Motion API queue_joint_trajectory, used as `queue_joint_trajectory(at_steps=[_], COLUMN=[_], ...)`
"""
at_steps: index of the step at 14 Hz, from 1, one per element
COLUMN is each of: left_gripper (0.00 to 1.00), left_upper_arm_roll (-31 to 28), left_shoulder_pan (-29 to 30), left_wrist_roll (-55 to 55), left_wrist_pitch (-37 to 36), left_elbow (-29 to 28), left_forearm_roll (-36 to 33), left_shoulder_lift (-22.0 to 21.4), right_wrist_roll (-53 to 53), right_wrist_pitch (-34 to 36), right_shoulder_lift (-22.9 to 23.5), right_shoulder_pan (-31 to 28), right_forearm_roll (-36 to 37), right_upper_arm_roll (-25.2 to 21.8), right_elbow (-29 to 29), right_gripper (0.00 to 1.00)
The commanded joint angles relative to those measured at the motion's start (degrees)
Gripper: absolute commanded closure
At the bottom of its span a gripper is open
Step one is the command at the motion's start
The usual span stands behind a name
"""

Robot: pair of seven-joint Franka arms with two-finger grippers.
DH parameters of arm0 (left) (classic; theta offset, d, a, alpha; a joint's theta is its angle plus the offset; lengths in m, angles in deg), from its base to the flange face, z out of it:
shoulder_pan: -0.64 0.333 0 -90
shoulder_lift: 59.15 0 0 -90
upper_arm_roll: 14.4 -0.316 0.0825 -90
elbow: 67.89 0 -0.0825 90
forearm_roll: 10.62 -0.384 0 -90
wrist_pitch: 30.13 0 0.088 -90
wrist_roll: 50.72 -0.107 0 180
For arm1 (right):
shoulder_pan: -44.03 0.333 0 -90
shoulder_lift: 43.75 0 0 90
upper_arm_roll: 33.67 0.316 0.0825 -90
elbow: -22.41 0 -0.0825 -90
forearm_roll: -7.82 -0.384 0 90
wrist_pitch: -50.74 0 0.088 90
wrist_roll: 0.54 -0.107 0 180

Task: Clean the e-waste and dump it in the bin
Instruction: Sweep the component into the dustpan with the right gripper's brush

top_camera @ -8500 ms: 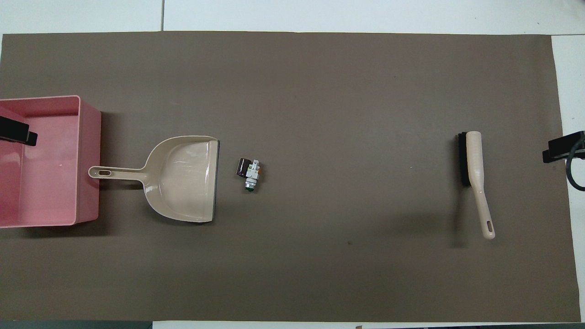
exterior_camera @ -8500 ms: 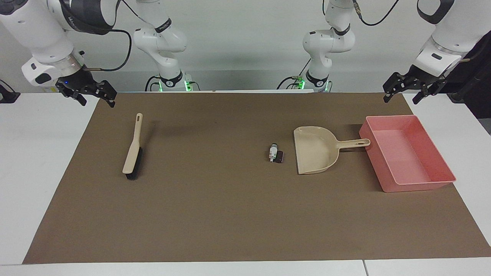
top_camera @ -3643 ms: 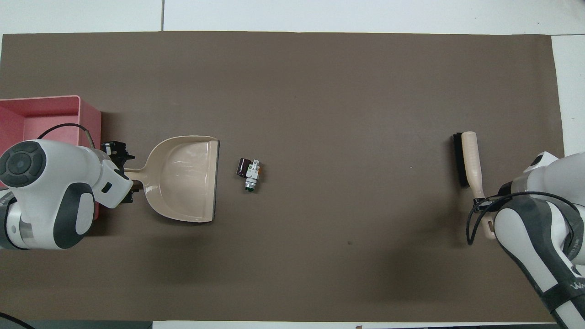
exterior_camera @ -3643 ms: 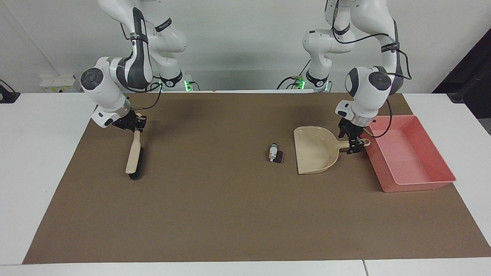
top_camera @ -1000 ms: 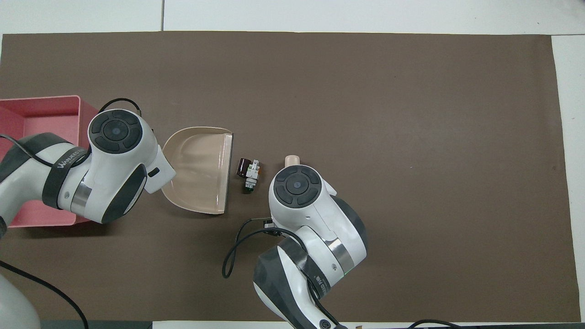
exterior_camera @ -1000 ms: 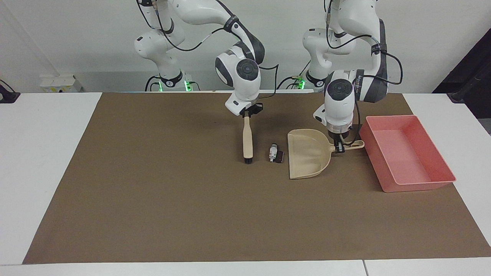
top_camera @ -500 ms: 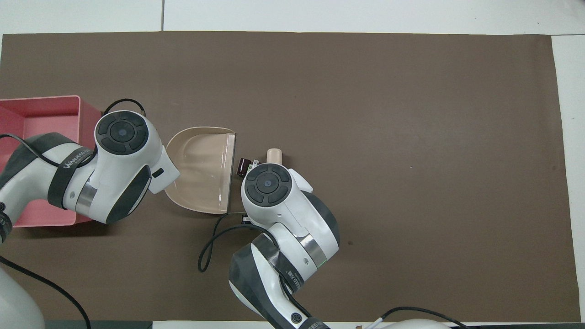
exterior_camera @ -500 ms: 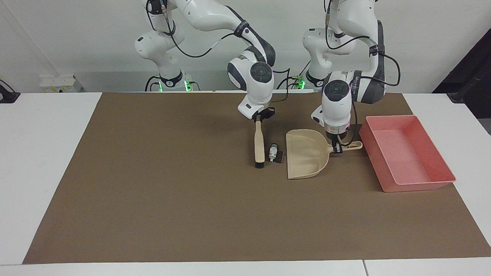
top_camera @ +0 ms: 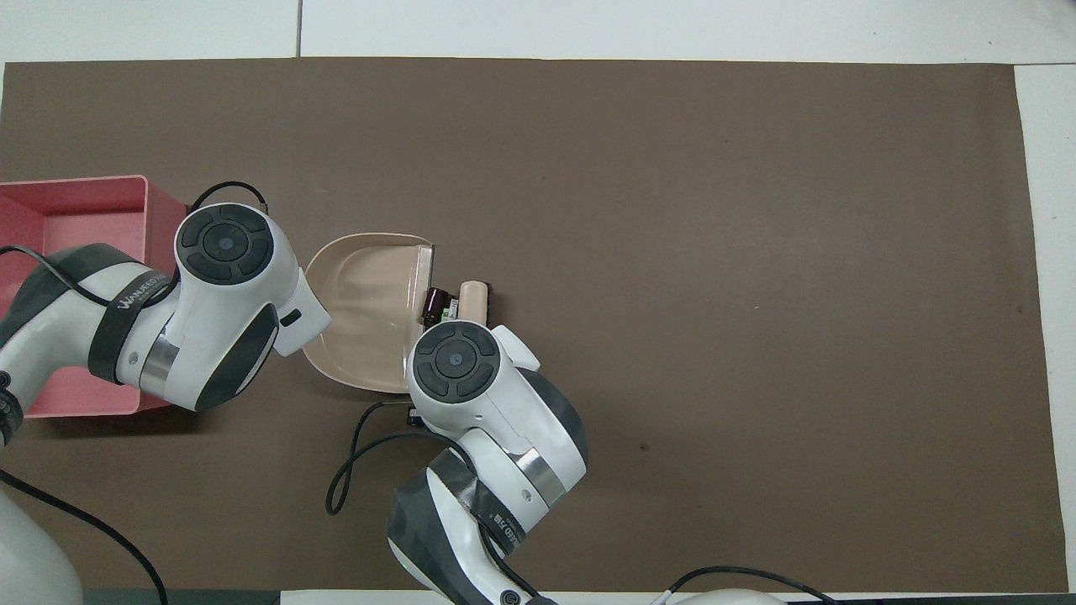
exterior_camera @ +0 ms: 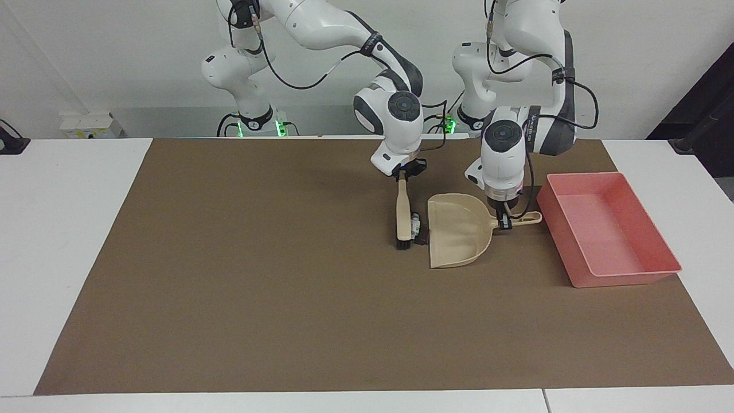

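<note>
Brown mat (exterior_camera: 258,287) across a white table (exterior_camera: 63,241). Mid-frame in the facing view: right gripper (exterior_camera: 405,172) clamped on the brush (exterior_camera: 403,221) handle, left gripper (exterior_camera: 504,221) clamped on the dustpan (exterior_camera: 459,238) handle. E-waste (exterior_camera: 416,225) squeezed between brush and dustpan lip, gap shut since half a second ago. Pink bin (exterior_camera: 608,235) at frame right. Overhead: brush mostly hidden under the right arm's wrist, e-waste (top_camera: 436,303) partly showing.

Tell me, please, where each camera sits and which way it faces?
Facing view: high across the table, looking at both robots; whole arms and bases show, right gripper holding the brush.
Overhead view: above the robots' end, looking steeply down; only forearms and wrists show.
Shared: dustpan, bin, e-waste, half a turn apart.
</note>
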Motion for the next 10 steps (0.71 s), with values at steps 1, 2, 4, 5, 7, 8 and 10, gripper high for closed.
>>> queue_joint_trajectory(at_steps=[1, 2, 4, 5, 7, 8, 10], left_gripper=[1.0, 1.0, 1.0, 1.0, 1.0, 1.0, 1.0], left_upper_arm_roll=[-0.38, -0.38, -0.38, -0.3, -0.29, -0.29, -0.29], left_shoulder_pan=[-0.92, -0.92, -0.48, -0.31, -0.3, -0.22, -0.22], left_wrist_roll=[1.19, 1.1, 0.92, 0.83, 0.75, 0.66, 0.66], left_wrist_pitch=[0.08, -0.01, 0.34, 0.52, 0.78, 0.96, 1.57], left_elbow=[-0.22, -0.31, -0.92, -0.92, -0.92, -1.01, -1.71], left_forearm_roll=[-1.16, -1.16, -1.16, -1.07, -1.07, -0.98, -0.63], left_shoulder_lift=[0.35, 0.27, 0.09, 0.0, 0.0, -0.09, -0.26], right_wrist_roll=[-0.77, -1.47, -2.61, -4.1, -6.12, -6.83, -7.36], right_wrist_pitch=[-1.41, -2.12, -1.34, -0.29, 0.51, 0.25, -0.54], right_shoulder_lift=[2.1, 2.98, 5.43, 6.75, 8.78, 9.57, 10.19], right_shoulder_pan=[0.32, 0.41, 0.41, 0.5, 1.11, 1.46, 1.9], right_forearm_roll=[-1.6, -2.04, -2.66, -2.66, -2.66, -2.66, -3.62], right_upper_arm_roll=[0.17, 0.17, 0.17, 0.17, 0.17, 0.17, 0.17], right_elbow=[-2.32, -3.19, -7.48, -10.03, -13.38, -14.18, -14.45], right_gripper=[1.0, 1.0, 1.0, 1.0, 1.0, 1.0, 1.0])
